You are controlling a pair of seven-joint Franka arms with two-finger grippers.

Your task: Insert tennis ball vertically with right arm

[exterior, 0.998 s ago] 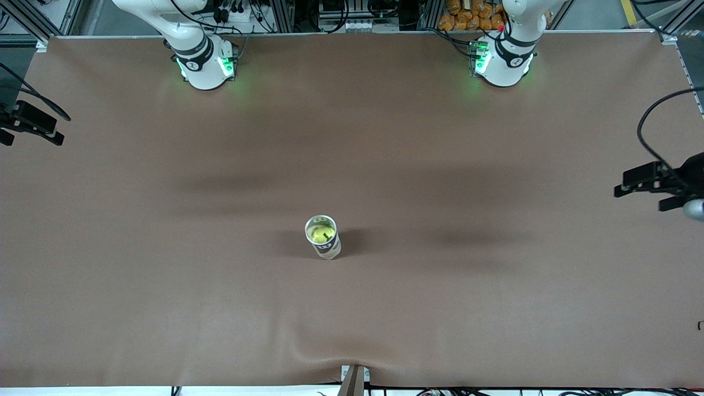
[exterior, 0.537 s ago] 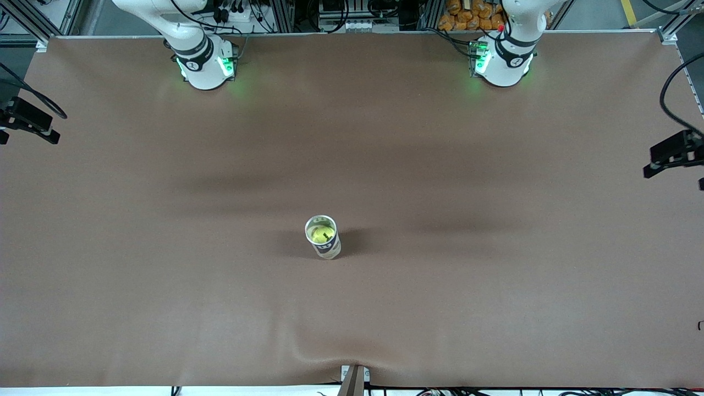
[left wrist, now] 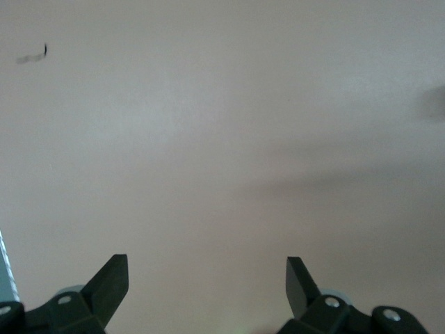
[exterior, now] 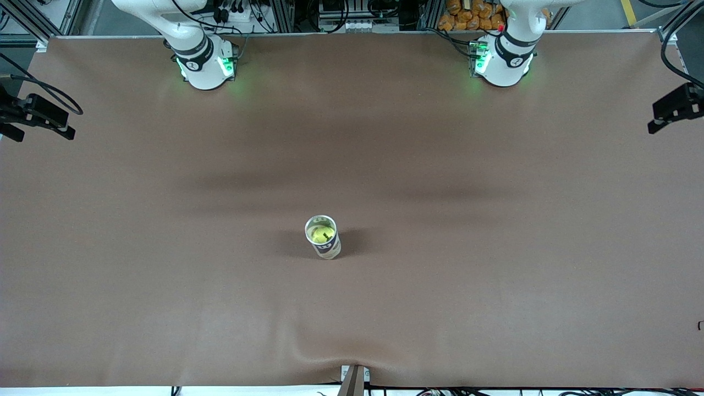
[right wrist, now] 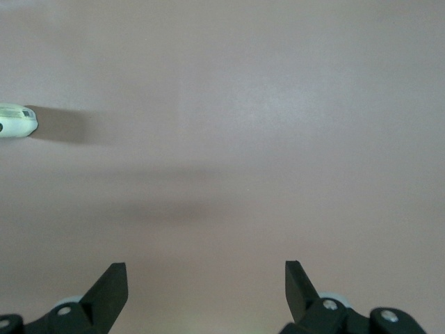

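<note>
**Now: ball sitting in the can, both grippers spread and empty**

You are looking at a brown table (exterior: 495, 308) with one task item on it. An upright can (exterior: 325, 245) is standing near the middle of the table, closer to the front camera than either robot base, and its open mouth is facing up. The tennis ball (exterior: 321, 234) is resting inside that can, its yellow-green top showing through the rim. The can is casting a soft shadow on the cloth just beside it.

Your right gripper (right wrist: 206, 277) is hanging over bare table at the right arm's end, fingers spread wide with nothing between them. In the right wrist view the can (right wrist: 17, 120) is showing only as a pale sliver at the frame edge, well apart from the fingertips (right wrist: 111, 280).

Your left gripper (left wrist: 207, 273) is hanging over bare table at the left arm's end, likewise spread wide and carrying nothing. Its wrist view is showing only cloth, shadow bands and a small dark mark (left wrist: 44, 49) on the surface.

In the front view each gripper is appearing only as a dark shape at the picture's edge, well apart from the can.
</note>
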